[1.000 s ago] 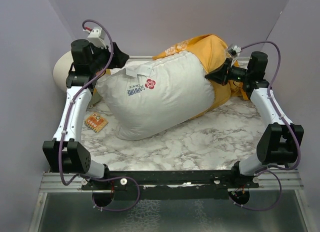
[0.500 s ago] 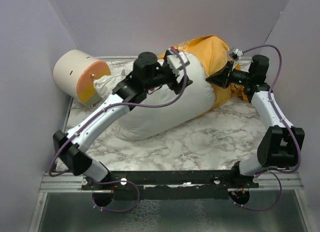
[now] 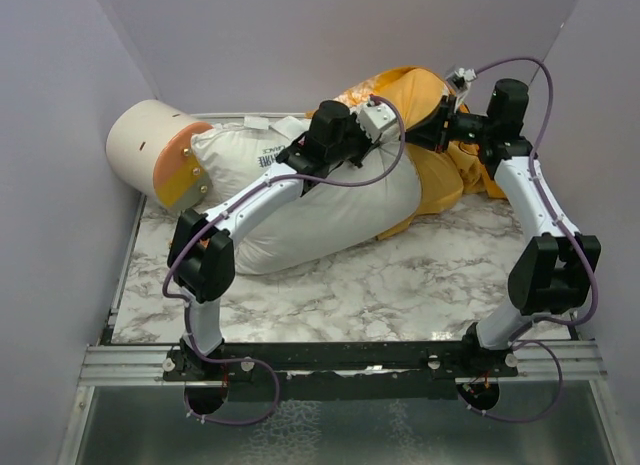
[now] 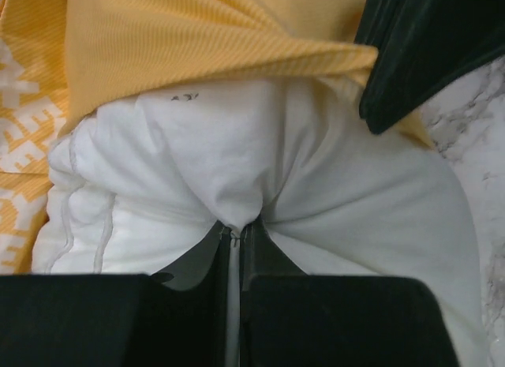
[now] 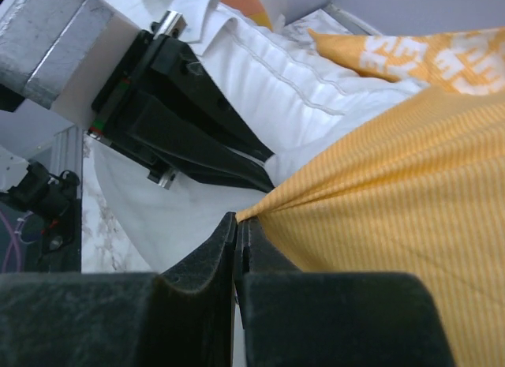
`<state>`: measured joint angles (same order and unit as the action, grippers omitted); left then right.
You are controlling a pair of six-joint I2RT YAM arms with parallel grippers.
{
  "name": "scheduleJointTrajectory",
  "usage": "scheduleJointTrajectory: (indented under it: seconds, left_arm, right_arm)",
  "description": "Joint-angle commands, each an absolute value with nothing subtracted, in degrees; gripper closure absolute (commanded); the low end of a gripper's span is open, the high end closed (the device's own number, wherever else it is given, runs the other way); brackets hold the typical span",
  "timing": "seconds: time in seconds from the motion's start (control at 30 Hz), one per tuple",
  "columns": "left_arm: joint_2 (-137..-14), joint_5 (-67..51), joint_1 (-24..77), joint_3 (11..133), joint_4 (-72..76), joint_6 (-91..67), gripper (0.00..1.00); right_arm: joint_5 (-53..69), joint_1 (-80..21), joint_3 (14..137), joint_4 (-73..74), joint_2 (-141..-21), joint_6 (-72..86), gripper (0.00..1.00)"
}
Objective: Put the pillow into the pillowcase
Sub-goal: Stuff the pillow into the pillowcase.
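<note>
A large plump white pillow (image 3: pixel 320 210) lies across the far half of a marble-patterned table (image 3: pixel 400 285); its right end sits inside the mouth of an orange-yellow pillowcase (image 3: pixel 440 170), which is bunched toward the back right corner; most of the pillow lies outside the case. The pillow's left end is just beside a cream-and-orange cylinder (image 3: pixel 155 150) resting on its side. The left arm reaches over the pillow; the left gripper (image 4: pixel 235 233) has its fingers pressed together, pinching a fold of white pillow fabric just below the pillowcase's hem. The right gripper (image 5: pixel 237 225) is likewise closed tight, clamping the orange edge of the pillowcase; the two grippers are near each other at the case's opening. White lettering shows on the orange cloth.
</note>
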<state>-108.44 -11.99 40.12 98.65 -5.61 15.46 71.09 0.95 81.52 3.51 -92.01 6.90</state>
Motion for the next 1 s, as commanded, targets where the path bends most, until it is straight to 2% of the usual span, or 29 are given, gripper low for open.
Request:
scheduleJointTrajectory:
  seconds: [0.0, 0.07, 0.2, 0.43, 0.5, 0.63, 0.7, 0.83, 0.97]
  left_arm:
    - [-112.3, -29.1, 39.6, 94.7, 4.6, 2.4, 1.0]
    - [-112.5, -33.5, 38.2, 92.8, 10.5, -2.5, 1.0]
    - [-113.0, -43.0, 35.9, 89.9, 22.1, -13.3, 1.0]
    - [-109.8, -45.6, 36.3, 88.3, 20.7, -14.4, 1.0]
    - [-107.6, -42.0, 35.9, 88.6, 14.0, -11.7, 0.93]
    - [-103.0, -33.0, 33.3, 90.9, 3.4, -9.9, 0.62]
    - [-101.1, -32.0, 31.1, 92.3, 1.2, -11.4, 0.54]
    - [-100.8, -32.9, 27.8, 98.6, -4.1, -14.8, 0.53]
    - [-105.9, -31.7, 28.0, 107.2, -10.5, -15.9, 0.55]
  right_arm:
    - [75.9, -6.2, 87.8, 2.6, -91.7, 13.4, 0.99]
    - [75.3, -6.3, 85.0, 0.8, -90.6, 14.6, 0.99]
    - [71.1, -6.3, 80.9, 8.3, -91.4, 8.6, 0.99]
    - [65.5, -5.2, 79.0, 13.8, -94.9, 3.3, 0.99]
    - [65.5, -3.9, 79.1, 13.8, -94.7, 3.4, 0.99]
    - [65.7, -1.9, 77.6, 14.2, -93.5, 2.4, 0.99]
    - [65.6, -1.8, 76.0, 14.2, -92.4, 1.8, 0.99]
    - [66.7, -1.8, 72.6, 13.8, -90.1, 0.8, 0.99]
    - [68.5, -1.8, 70.0, 12.4, -87.8, 1.1, 0.99]
